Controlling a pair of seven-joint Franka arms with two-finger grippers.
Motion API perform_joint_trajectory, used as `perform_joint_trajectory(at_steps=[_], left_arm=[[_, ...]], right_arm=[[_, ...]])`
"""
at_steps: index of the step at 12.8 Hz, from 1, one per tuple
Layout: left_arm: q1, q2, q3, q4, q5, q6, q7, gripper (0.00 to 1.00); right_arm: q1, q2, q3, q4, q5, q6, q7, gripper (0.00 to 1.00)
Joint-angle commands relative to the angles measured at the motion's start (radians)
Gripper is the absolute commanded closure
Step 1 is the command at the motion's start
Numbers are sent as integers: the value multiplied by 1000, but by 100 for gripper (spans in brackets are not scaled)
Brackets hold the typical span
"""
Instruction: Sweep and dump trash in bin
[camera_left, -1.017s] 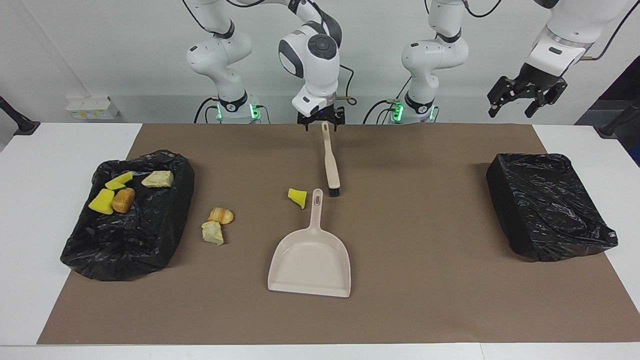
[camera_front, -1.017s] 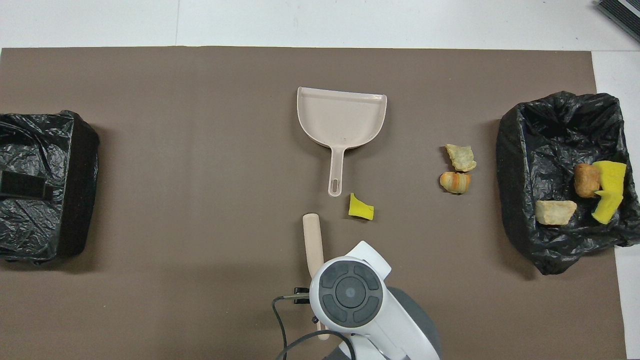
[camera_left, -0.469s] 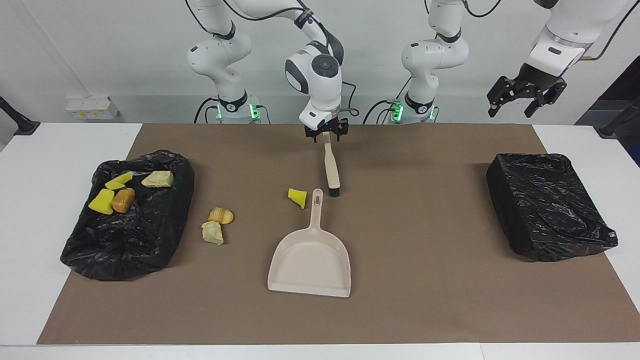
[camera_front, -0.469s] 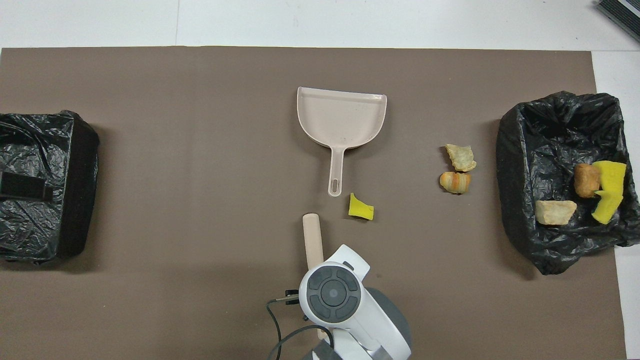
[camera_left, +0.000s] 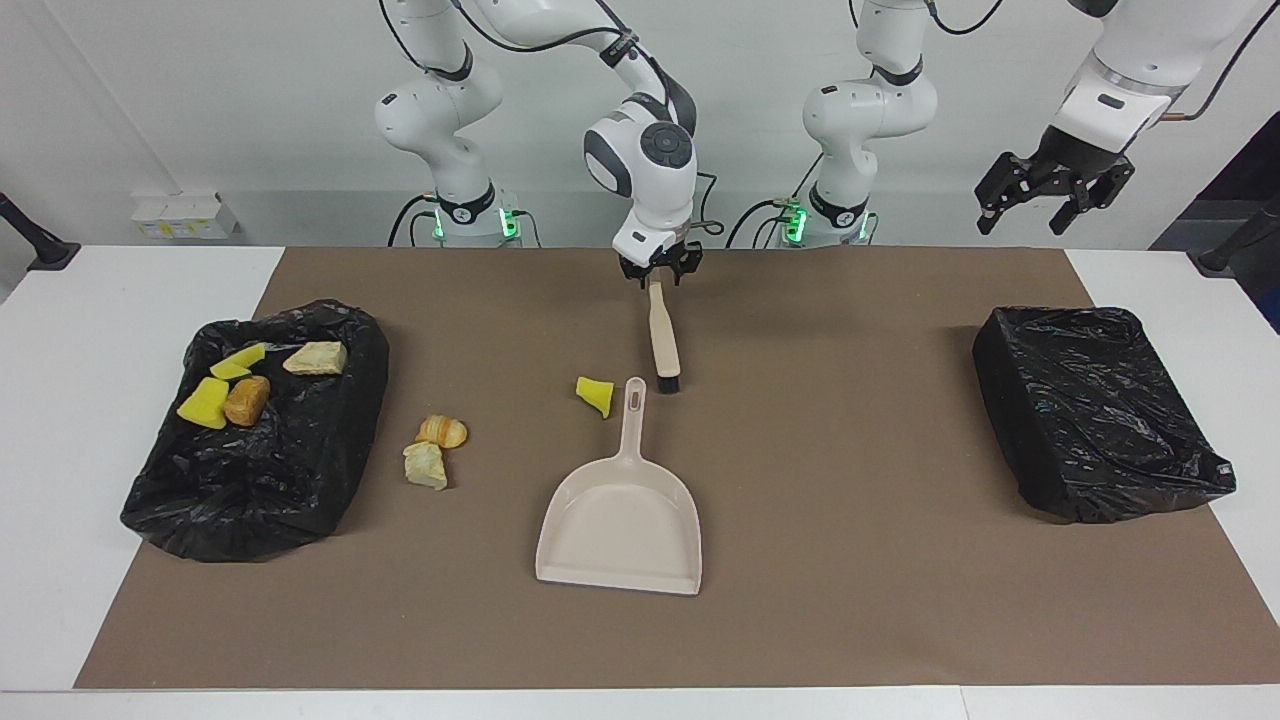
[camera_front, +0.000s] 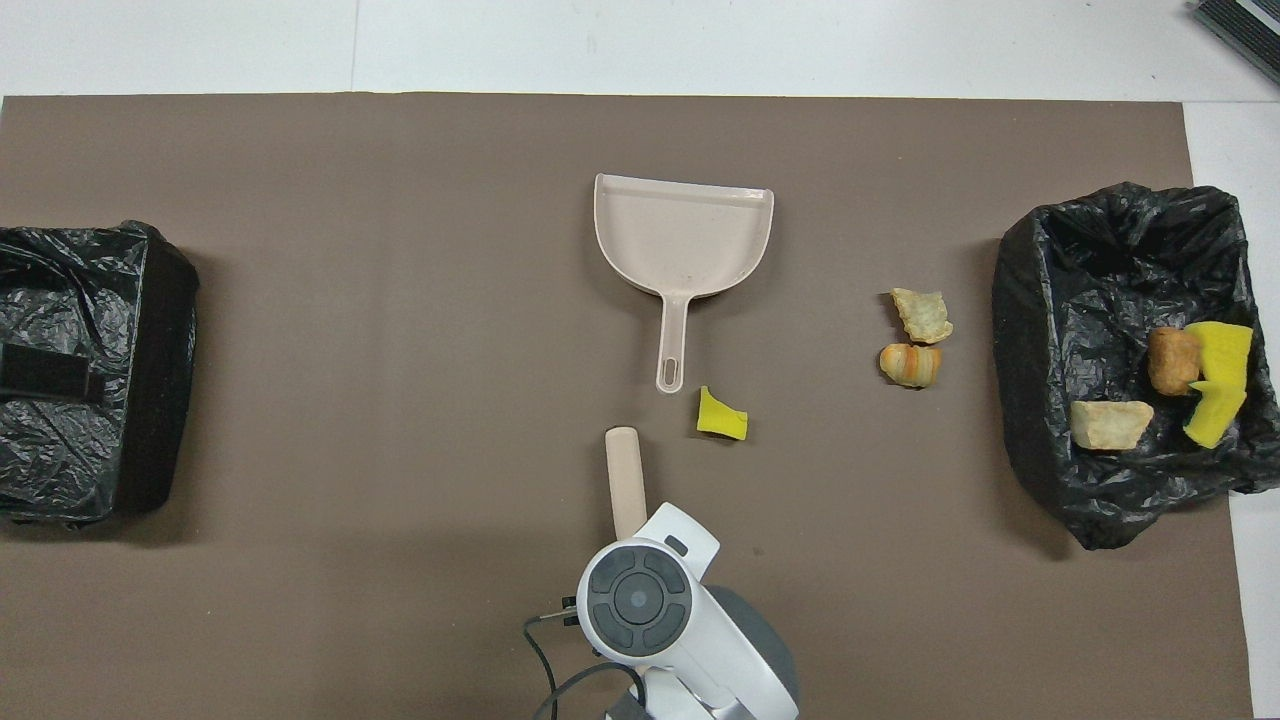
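The trash is split. A yellow sponge chunk (camera_left: 596, 395) lies at centre frame just beside the dustpan (camera_left: 620, 520) handle; two bread lumps (camera_left: 432, 452) lie on the brown mat (camera_left: 850, 600) near the bin (camera_left: 255, 440) at mid-left, which already contains four more bits (camera_left: 250, 378). The right gripper (camera_left: 659, 273), top centre, is down at the brush (camera_left: 663, 335) handle's end; whether it grips I cannot tell. The left gripper (camera_left: 1050, 195) hangs released at upper right, waiting, over the table (camera_left: 60, 400). A second black bag (camera_left: 1095, 410) sits mid-right. A pale wall fills the frame's top.
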Motion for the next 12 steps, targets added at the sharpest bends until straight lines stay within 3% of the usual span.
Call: perform_joint_trajectory(at_steps=[1,6,10,12], left_arm=[[-2,-30,4,-34,-10,10,-1,0],[-2,-22,4,-34,-10,48,20,0],[-25,12,-1,-77,-8,236,0,0],[-58,45,-2,-79,-8,304,-8,0]], right_arm=[[-7,-4,1,-4,27,-10,-31,100],[-18,-15,-4,68,25,-161,0,100],[-32,-68,-18,138,4,-322,58,100],[-108,-128,-18,160,-22,-376,45,100]])
